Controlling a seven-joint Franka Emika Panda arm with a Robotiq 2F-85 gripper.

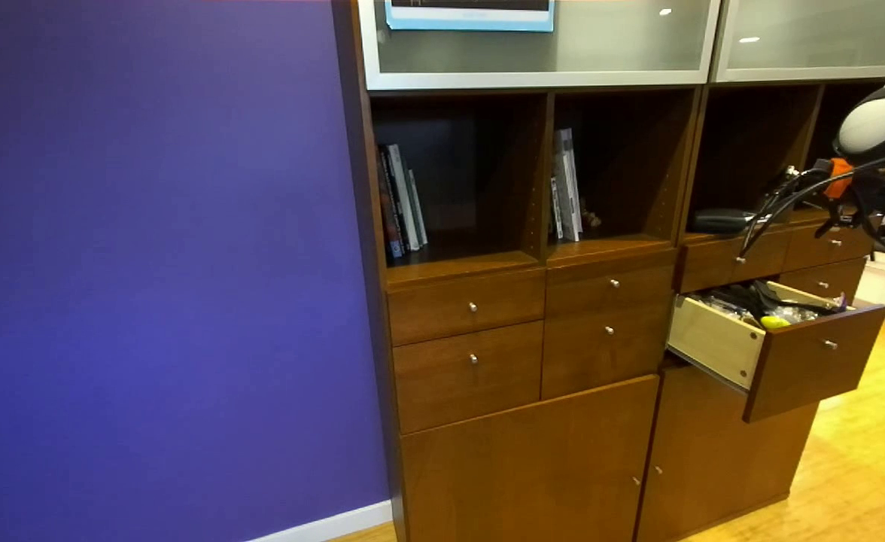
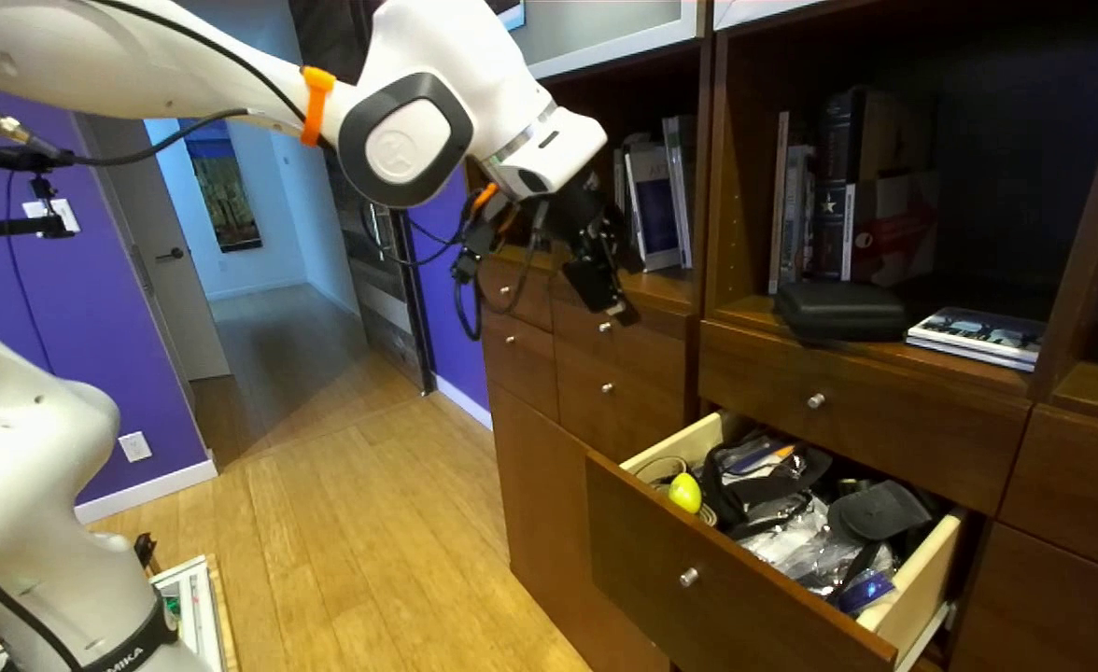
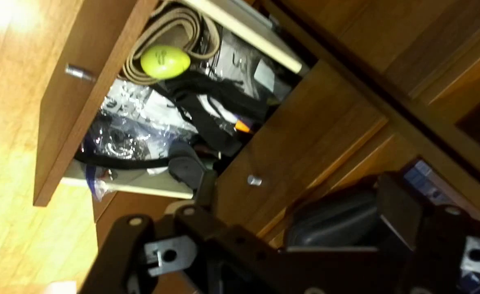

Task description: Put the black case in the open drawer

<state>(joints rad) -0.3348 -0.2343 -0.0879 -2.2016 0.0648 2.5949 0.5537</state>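
Wrist view: I see rounded, smooth black case, partly hidden by black two-fingered gripper, jaws apart.

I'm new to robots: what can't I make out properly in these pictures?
Black case: partly covered by the gripper in the wrist view.
Open drawer: the jumble inside hides most of its bottom in an exterior view.
Books: titles too small and blurred to read in an exterior view.
Blue-edged panel: cut off by an exterior view's top edge.
Robot arm: cut off by an exterior view's right edge.
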